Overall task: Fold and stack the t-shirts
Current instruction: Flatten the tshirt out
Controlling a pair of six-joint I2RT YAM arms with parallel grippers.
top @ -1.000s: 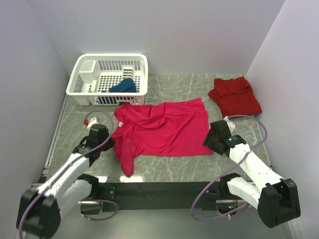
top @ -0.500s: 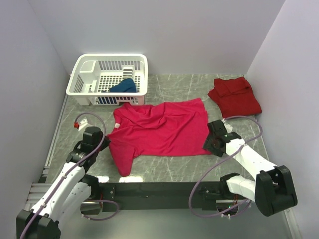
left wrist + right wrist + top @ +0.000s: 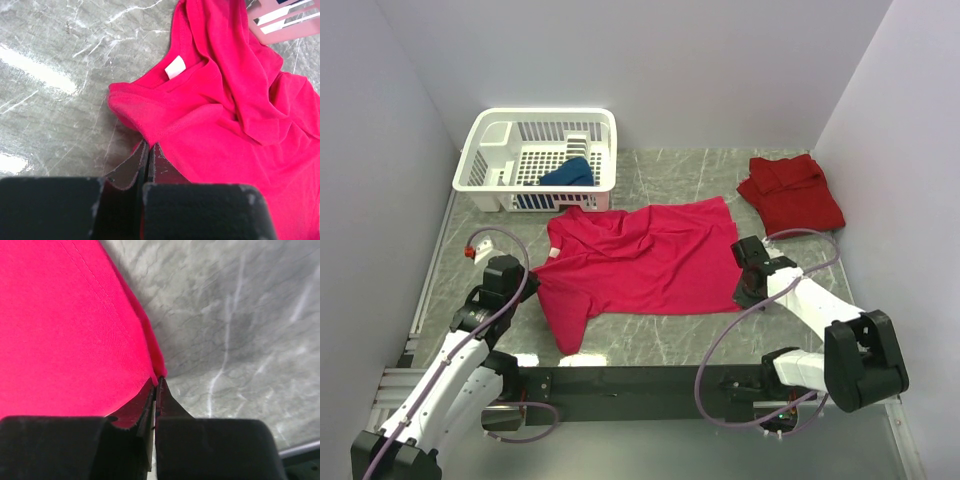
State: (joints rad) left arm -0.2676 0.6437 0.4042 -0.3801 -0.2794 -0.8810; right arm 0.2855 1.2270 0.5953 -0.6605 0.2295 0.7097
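Over the last second your left tool (image 3: 148, 151) has drawn back toward the left edge of the bench (image 3: 670, 335), pulling the shoulder of the magenta t-shirt (image 3: 640, 265) with it. The bunched flap that drooped toward the near edge now lies shorter and straighter. Your right tool (image 3: 156, 386) has shifted only slightly, down toward the bench at the shirt's right edge.

Both tools are clamped on cloth. The left is pinched shut on the shoulder seam just below the collar and its white label (image 3: 175, 67). The right is pinched shut on the very corner of the hem, with bare bench just beside it.

So the shirt is stretched between your two grips and lies spread across the middle of the bench. It looks like the flattening step is nearly done, but no fold has been made yet (creases still run from the collar toward the chest).

The darker red t-shirt (image 3: 790, 192) sits folded at the far right, apart from the one you hold. The dark blue t-shirt (image 3: 567, 174) waits in the white basket (image 3: 490, 160), so most of the task is probably still ahead.
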